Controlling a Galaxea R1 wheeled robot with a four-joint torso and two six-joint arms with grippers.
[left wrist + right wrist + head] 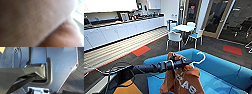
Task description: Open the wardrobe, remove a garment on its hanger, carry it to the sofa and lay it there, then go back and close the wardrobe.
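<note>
Arm: dark, round and long like a pipe, the left arm [151, 67] reaches in from the near left and ends at the left gripper [180, 62].
Left gripper: black and blocky, it is clamped on the top of the garment, where the cloth bunches up around it.
Garment [184, 80]: soft, burnt-orange hoodie, crumpled and hanging down from the gripper. White block letters show on the part below the gripper. In the left wrist view the cloth [65, 36] is a blurry orange-brown shape pressed very close.
Hanger [199, 58]: thin and white, with a curved hook that sticks out just past the gripper, on its far right side.
Sofa [224, 72]: big, bright blue and padded, with a low rounded back. It lies under and behind the gripper, and the hoodie hangs over its seat.
Right gripper: I cannot tell if it is open or shut.
Floor [159, 47]: dark carpet with red patches, far beyond the gripper.
Chairs [174, 37]: white with blue seats, around a small table [184, 27].
Counter [121, 30]: long white cabinets along the far left wall.
</note>
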